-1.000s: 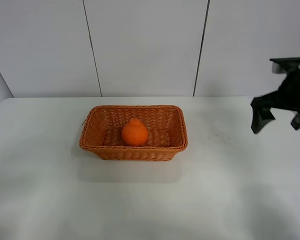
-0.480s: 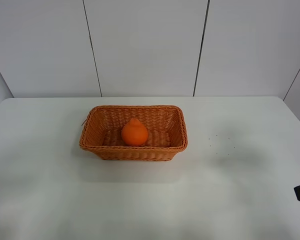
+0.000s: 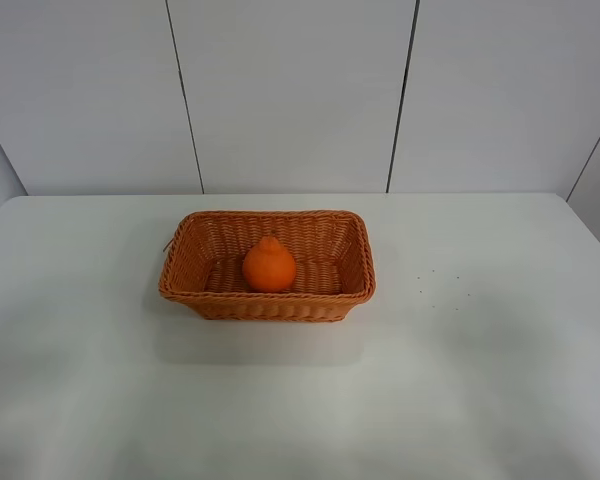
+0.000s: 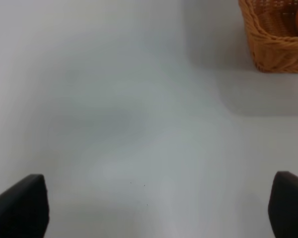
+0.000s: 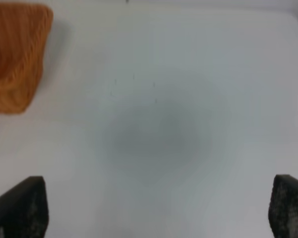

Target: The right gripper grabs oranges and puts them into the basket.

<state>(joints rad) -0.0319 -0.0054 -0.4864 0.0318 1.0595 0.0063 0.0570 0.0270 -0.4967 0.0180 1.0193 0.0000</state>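
basket (image 3: 266, 305): woven wicker, orange-brown, rough ribbed weave, braided rim, matt
orange (image 3: 270, 266): matt skin, faintly dimpled, knobby top
table (image 3: 480, 380): smooth white surface, matt, a few dark specks
wall panels (image 3: 290, 90): smooth, pale grey, matt, dark seams
right gripper (image 5: 154, 208) fingertips (image 5: 20, 206): black, matt, grainy texture

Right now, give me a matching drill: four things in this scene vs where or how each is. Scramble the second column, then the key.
Things
1. orange
2. basket
3. right gripper
4. table

Place or state
A. open over bare tabletop, fingertips wide apart
B. white, carrying the wicker container
C. sitting inside the woven walls
D. standing on the tabletop, near the middle

Pairs: 1-C, 2-D, 3-A, 4-B
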